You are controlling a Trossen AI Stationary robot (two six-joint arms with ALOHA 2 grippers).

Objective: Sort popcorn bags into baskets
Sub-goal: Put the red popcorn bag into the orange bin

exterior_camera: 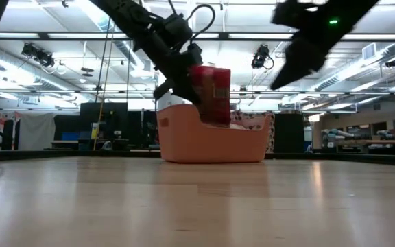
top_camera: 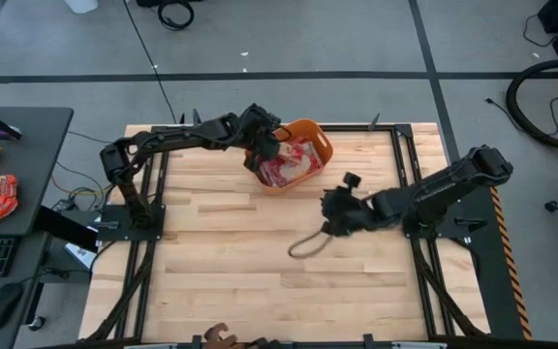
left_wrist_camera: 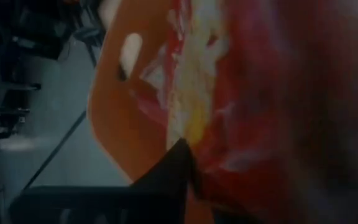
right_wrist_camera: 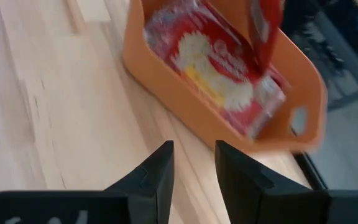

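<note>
We see left gripper (exterior_camera: 196, 82) clamped on popcorn bag (exterior_camera: 212, 95), upright, long axis vertical, directly above basket (exterior_camera: 211, 140) near table's far edge. Right gripper (right_wrist_camera: 191, 165) empty, fingers slightly parted, mid-table.

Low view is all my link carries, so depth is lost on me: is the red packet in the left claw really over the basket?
Observer: Yes. From above, the left claw holds the popcorn bag over the basket, at the end nearest the left arm.
Operator: Anything inside already?
Observer: Red packets lie flat on its floor; I cannot count them.
Operator: And the right claw?
Observer: The right claw is empty, jaws apart, over the table beside the basket and not touching it.
</note>
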